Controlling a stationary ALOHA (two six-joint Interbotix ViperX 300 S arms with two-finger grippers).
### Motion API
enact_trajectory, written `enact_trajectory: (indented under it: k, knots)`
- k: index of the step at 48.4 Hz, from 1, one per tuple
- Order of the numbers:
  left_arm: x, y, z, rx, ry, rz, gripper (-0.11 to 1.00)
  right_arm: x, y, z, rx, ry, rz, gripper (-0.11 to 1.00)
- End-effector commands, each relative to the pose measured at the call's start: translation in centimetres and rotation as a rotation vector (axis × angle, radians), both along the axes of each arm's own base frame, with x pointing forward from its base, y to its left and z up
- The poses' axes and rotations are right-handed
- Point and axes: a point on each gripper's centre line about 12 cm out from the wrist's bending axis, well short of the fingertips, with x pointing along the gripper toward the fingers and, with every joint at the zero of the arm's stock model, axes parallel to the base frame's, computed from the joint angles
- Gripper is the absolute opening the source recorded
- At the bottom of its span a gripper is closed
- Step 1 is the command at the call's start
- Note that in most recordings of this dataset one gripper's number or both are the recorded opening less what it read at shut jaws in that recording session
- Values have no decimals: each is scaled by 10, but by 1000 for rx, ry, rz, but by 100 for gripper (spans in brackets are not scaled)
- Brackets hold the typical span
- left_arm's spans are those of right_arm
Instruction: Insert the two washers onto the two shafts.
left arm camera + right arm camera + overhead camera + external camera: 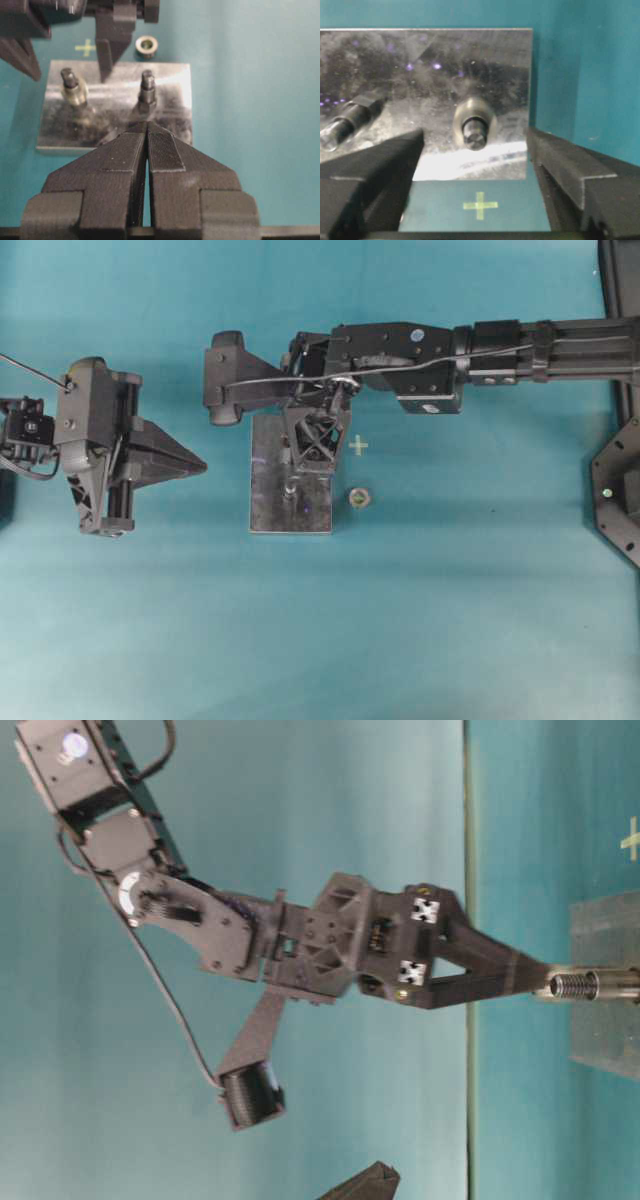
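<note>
In the overhead view, the right gripper [316, 462] is seen above the metal plate [268, 495], while the left gripper [196, 466] is parked well to the plate's left, its fingers pressed together into a point with nothing held. A small ring-shaped part [359, 497] lies on the teal table [450, 620] just beside the plate's right edge, below a yellow cross mark [358, 446]. In the table-level view, the right gripper's fingers [500, 972] are seen reaching to the tip of a threaded shaft [590, 985] on the plate. In the left wrist view, the left fingers are shown closed and empty; beyond them two posts stand on the plate, and a washer [74, 92] is seen seated around the left post [70, 80], the other post [147, 90] being bare. In the right wrist view, the right fingers [380, 160] are spread wide and hold nothing, and the washer [470, 114] encircles the shaft [475, 134] between them.
</note>
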Motion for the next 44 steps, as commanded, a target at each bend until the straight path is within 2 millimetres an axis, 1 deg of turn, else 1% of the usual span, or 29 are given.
enact_trajectory:
  k: [1,6,10,16,20,24,33,38,44]
  knots:
    - [4,0,9,0,-28,-2,0,5,8,17,18,-49,4,78]
    - [4,-1,9,1,-26,-5,0,5,18,18,47,-56,9,70]
    - [4,-1,9,1,-29,-5,0,7,17,15,47,-58,4,68]
    - [4,-2,9,1,-29,-7,0,9,0,12,42,-65,-35,68]
    - [4,-2,9,-2,-29,-6,0,7,-11,15,38,-65,-56,68]
    - [4,-2,10,0,-29,-6,0,4,-11,17,39,-51,-55,68]
    - [7,-3,16,1,-46,-12,0,-10,2,18,55,-3,-39,68]
    - [7,-3,15,1,-43,-12,0,-18,13,25,59,-9,-19,68]
    - [7,-3,12,1,-34,-12,0,-35,27,30,62,-6,2,68]
